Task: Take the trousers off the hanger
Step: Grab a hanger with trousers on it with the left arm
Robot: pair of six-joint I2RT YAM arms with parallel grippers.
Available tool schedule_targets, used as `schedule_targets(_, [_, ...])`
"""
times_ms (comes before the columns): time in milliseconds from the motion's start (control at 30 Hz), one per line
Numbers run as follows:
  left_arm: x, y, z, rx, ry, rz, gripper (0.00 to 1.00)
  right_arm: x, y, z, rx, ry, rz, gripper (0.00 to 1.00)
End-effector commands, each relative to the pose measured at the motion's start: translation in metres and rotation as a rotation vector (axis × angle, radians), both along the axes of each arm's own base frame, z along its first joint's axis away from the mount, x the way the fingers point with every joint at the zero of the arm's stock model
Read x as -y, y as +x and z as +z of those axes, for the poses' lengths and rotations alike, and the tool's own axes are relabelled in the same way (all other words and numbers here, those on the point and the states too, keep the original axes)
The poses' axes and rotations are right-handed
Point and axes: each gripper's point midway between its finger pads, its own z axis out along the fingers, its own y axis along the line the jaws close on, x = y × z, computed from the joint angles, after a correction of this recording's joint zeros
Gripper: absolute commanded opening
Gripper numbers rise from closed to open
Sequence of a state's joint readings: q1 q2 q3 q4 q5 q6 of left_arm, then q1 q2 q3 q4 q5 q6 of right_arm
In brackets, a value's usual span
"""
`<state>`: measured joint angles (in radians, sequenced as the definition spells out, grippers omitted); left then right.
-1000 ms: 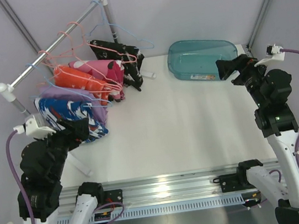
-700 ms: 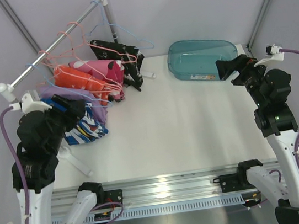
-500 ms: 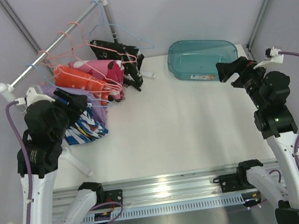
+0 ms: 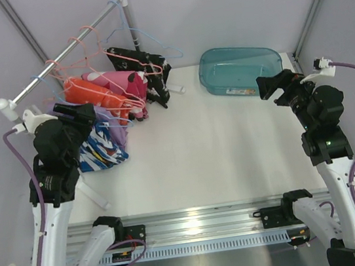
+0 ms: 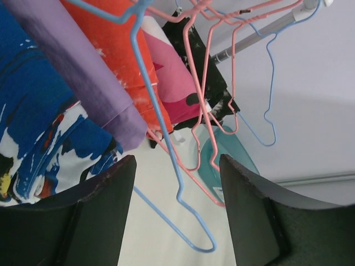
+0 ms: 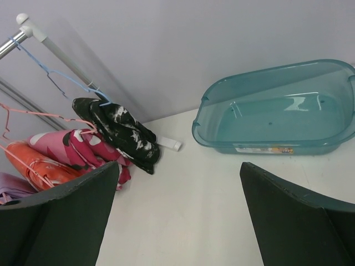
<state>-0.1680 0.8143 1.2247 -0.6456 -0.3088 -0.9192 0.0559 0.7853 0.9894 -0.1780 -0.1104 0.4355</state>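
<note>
Five small trousers hang on wire hangers from a grey rail [image 4: 67,52]: blue-white-red patterned [image 4: 104,150], lavender [image 4: 116,131], orange [image 4: 89,92], pink-magenta [image 4: 121,81] and black speckled [image 4: 144,61]. My left gripper [image 4: 72,113] is open and empty, raised right beside the blue-patterned and lavender pairs. In the left wrist view the blue pair [image 5: 33,127], lavender pair [image 5: 83,77] and a blue hanger [image 5: 166,160] can be seen. My right gripper [image 4: 265,85] is open and empty at the right, near the tub. The right wrist view shows the black pair [image 6: 122,133].
A teal plastic tub [image 4: 240,70] stands at the back right, also in the right wrist view [image 6: 277,111]. The rack's white post [image 4: 129,21] and foot [image 4: 175,90] stand at the back. Grey walls close the sides and back.
My left gripper has moved back from in front of the blue-patterned trousers to beside the hanging pairs. The right gripper has barely shifted.
</note>
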Motion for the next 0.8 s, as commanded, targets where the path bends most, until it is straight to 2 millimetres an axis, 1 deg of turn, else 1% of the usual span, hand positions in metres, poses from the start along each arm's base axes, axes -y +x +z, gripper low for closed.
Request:
schedule_targets(0, [-0.006,0.017,0.022,0.089,-0.022,0.047,0.68,0.002,-0.003,0.004,0.024,-0.023,-0.006,0.99])
schedule_targets(33, [-0.005,0.022,0.019,0.079,-0.016,0.045,0.67,0.002,-0.003,0.003,0.021,-0.023,-0.008,0.99])
schedule_targets(133, [-0.003,0.030,0.022,0.083,0.000,0.033,0.67,0.005,-0.003,0.000,0.013,-0.031,-0.020,1.00])
schedule_targets(233, [-0.006,0.039,0.010,0.028,0.025,0.056,0.65,0.007,-0.003,-0.001,0.006,-0.041,-0.034,0.99])
schedule_targets(267, [-0.007,0.042,0.005,0.009,0.034,0.061,0.63,0.008,-0.004,-0.001,0.006,-0.043,-0.037,0.99])
schedule_targets(333, [-0.010,0.043,0.003,0.000,0.048,0.077,0.61,0.010,-0.006,0.000,0.013,-0.047,-0.046,0.99])
schedule_targets(367, [-0.011,0.045,-0.001,-0.005,0.053,0.081,0.58,0.011,-0.006,0.000,0.014,-0.046,-0.053,0.99])
schedule_targets(433, [-0.013,0.048,-0.009,-0.003,0.064,0.092,0.54,0.013,-0.005,-0.001,0.015,-0.052,-0.065,0.99])
schedule_targets(467, [-0.013,0.048,-0.005,0.012,0.066,0.093,0.54,0.015,-0.005,0.000,0.015,-0.054,-0.071,0.99])
schedule_targets(500, [-0.013,0.048,-0.009,0.013,0.070,0.092,0.52,0.015,-0.005,0.001,0.018,-0.056,-0.076,0.99])
schedule_targets(533, [-0.013,0.050,-0.005,0.032,0.074,0.091,0.50,0.016,-0.004,-0.001,0.011,-0.058,-0.076,0.99])
schedule_targets(567, [-0.012,0.051,-0.006,0.034,0.078,0.083,0.45,0.016,-0.004,0.000,0.012,-0.060,-0.078,0.99])
schedule_targets(667, [-0.013,0.053,-0.003,0.046,0.099,0.080,0.28,0.016,-0.004,0.002,0.017,-0.058,-0.078,0.99])
schedule_targets(733, [-0.014,0.052,-0.005,0.051,0.127,0.078,0.21,0.016,-0.004,0.003,0.020,-0.056,-0.081,1.00])
schedule_targets(767, [-0.016,0.052,0.002,0.079,0.135,0.084,0.16,0.016,-0.004,0.002,0.018,-0.055,-0.081,0.99])
